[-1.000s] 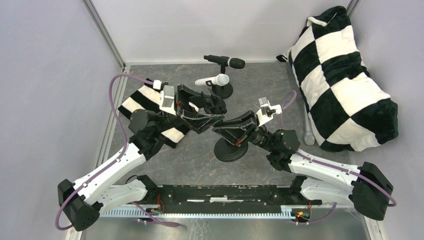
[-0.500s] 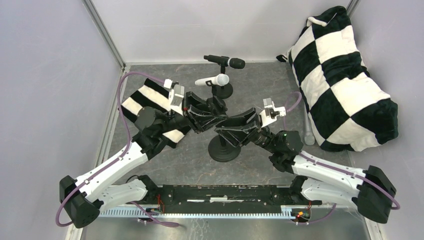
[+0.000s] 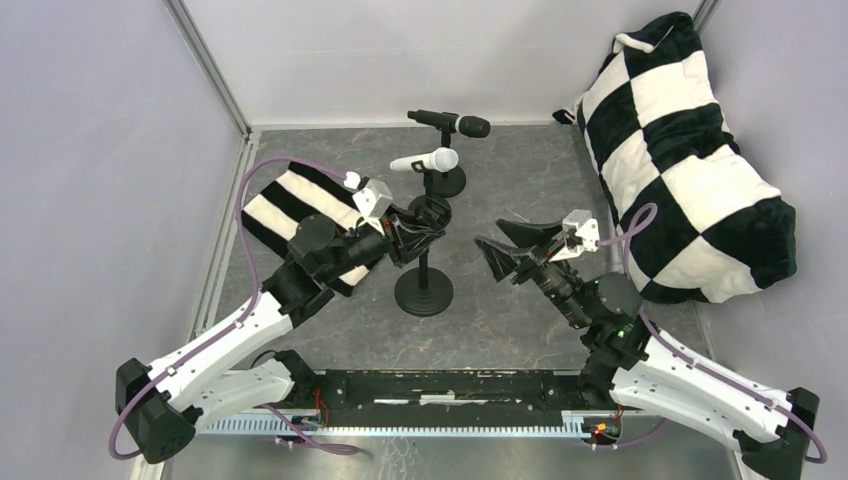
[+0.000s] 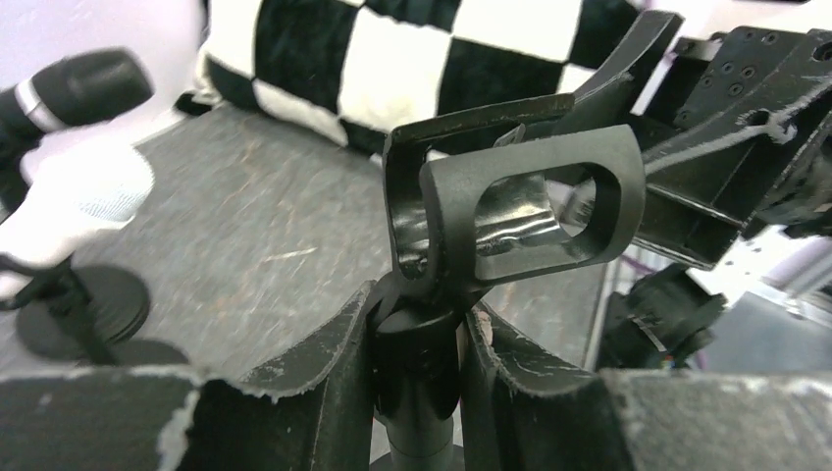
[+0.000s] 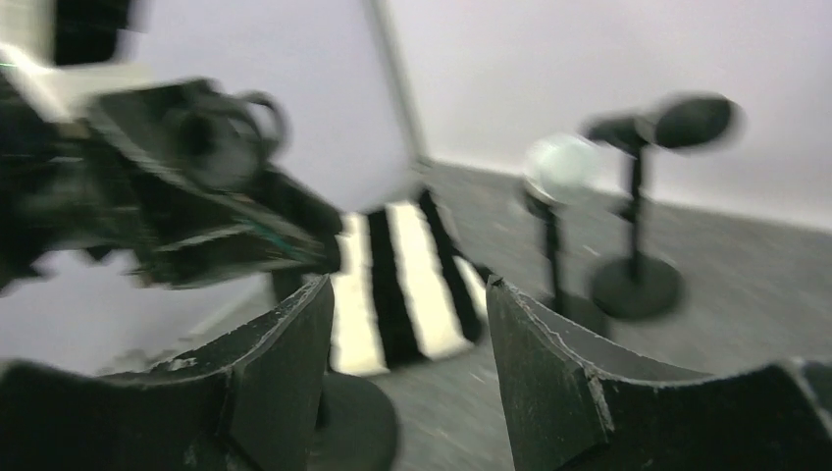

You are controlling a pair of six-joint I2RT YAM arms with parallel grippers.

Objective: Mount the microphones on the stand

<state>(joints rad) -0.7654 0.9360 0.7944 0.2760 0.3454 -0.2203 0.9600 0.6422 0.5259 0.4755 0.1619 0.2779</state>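
Note:
An empty black stand (image 3: 423, 292) stands mid-table, and my left gripper (image 3: 418, 240) is shut on its post just under the clip. In the left wrist view the fingers (image 4: 334, 373) clamp the post (image 4: 420, 368) below the empty clip (image 4: 535, 201). My right gripper (image 3: 497, 256) hangs open to the right of the stand, apart from it, with nothing between its fingers (image 5: 285, 363). At the back, a white microphone (image 3: 425, 160) and a black microphone (image 3: 452, 122) each sit on their own stand.
A black-and-white checkered pillow (image 3: 690, 160) fills the right rear. A striped cloth (image 3: 285, 205) lies under my left arm. Grey walls and a metal frame post (image 3: 210, 65) close in the table. The two rear stand bases (image 3: 447, 182) sit near the back wall.
My left gripper closed on the stand's post. My right gripper opened, let go of the stand and drew back to the right. The stand shifted left.

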